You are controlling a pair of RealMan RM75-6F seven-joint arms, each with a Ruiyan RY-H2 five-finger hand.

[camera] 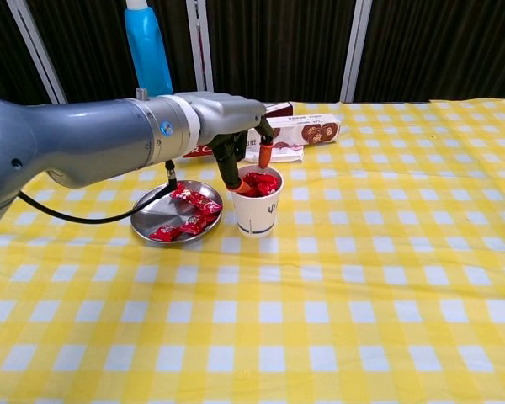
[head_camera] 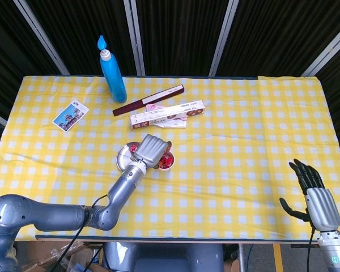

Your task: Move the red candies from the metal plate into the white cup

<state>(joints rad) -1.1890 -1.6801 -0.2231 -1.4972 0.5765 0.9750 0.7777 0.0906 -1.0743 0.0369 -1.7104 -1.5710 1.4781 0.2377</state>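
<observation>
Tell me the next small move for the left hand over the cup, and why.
Probably lift the left hand clear and swing it back to the metal plate. Its fingers are spread over the white cup, with no candy visibly held, and several red candies remain on the plate.

Plate (camera: 148,220): polished metal, glossy. Cup (camera: 256,216): matt white paper. Candies (camera: 185,224): shiny red wrappers. Table (camera: 362,278): checked cloth, matt. Bottle (head_camera: 113,72): smooth blue plastic. Left hand (head_camera: 153,151): brushed grey metal.
</observation>
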